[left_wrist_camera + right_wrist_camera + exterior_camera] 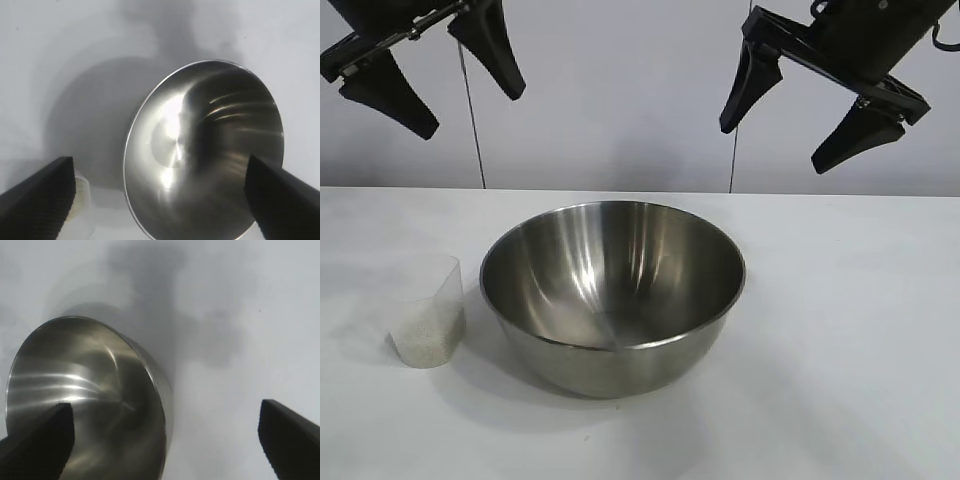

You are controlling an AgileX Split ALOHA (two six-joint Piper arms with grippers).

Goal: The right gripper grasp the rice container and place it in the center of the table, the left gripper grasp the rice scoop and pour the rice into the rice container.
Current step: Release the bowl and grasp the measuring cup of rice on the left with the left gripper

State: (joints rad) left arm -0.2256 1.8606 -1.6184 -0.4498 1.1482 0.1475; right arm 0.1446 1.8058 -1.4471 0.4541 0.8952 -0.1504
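Lower left of the frame, scoop [427, 312]: upright on the worktop [840, 330], rice [425, 335] inside, just beside the bowl, likely within the left arm's reach.
Centre, bowl [612, 290]: empty, apparently already placed mid-worktop.
Upper left, left end effector [428, 62]: raised, fingers spread, holding nothing.
Upper right, right end effector [817, 107]: raised, spread, empty.

Flat plain white tabletop [860, 330] carrying two items — a large round stainless-steel bowl [613, 290] near its centre, and a small translucent plastic measuring cup [428, 312] of white grains [425, 340] just beside it.
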